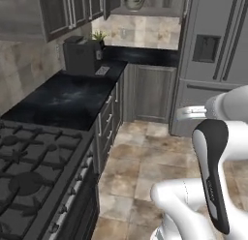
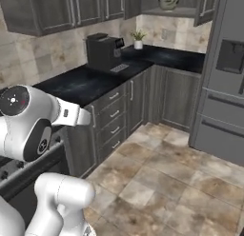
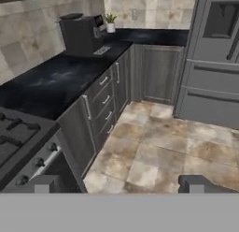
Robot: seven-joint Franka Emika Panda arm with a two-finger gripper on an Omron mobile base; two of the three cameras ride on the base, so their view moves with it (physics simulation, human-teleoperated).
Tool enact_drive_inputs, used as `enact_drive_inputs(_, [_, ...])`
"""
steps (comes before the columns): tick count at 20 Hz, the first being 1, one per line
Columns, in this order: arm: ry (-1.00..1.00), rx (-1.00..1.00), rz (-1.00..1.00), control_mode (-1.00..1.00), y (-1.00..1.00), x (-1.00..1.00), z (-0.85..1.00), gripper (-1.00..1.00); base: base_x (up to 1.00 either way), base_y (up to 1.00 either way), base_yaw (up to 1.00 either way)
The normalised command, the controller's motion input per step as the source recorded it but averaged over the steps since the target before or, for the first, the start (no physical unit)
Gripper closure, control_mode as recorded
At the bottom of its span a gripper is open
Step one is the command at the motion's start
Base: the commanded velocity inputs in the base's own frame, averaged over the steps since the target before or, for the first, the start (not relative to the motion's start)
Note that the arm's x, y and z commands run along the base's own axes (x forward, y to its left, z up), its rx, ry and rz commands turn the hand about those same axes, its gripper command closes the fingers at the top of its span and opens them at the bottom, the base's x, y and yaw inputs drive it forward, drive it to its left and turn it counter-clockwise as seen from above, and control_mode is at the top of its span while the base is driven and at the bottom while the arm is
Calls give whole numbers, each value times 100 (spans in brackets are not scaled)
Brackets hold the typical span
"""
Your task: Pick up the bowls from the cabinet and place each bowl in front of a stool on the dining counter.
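A bowl [image 1: 133, 3] sits high on the lighter shelf board of the cabinet [image 1: 145, 11], in the open section at the far corner of the kitchen, just beside the tall grey fridge [image 1: 218, 55]. From the right base view the same bowl [image 2: 168, 3] reads as deep and pale, standing upright near the middle of the shelf — a second bowl cannot be made out from here. The open cabinet front leaves the shelf free to reach from the front, which is likely why it has been left that way.

Below the shelf, the black worktop [image 1: 72, 96] runs along the wall into the corner. A dark coffee machine [image 1: 80, 55] stands at its back edge, with a small potted plant [image 1: 99, 37] further along toward the corner. A gas hob [image 1: 34, 161] takes up the near end.

The gripper [image 3: 119, 183] has its two fingertips spread wide, as far apart as they go, with nothing between them and touching nothing — it points across the tiled floor [image 3: 158, 151] toward the corner units. It is well apart from the shelf, so the job looks barely begun: the base must probably close in and the arm rise before any grasp.
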Motion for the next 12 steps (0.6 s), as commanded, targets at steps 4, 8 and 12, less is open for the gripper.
enact_drive_inputs(4, [0,0,0,100,0,0,0,-100,100,-14,-13])
enact_drive_inputs(8, [0,0,0,100,0,0,0,-100,100,0,-16])
enact_drive_inputs(12, [0,0,0,100,0,0,0,-100,100,0,-16])
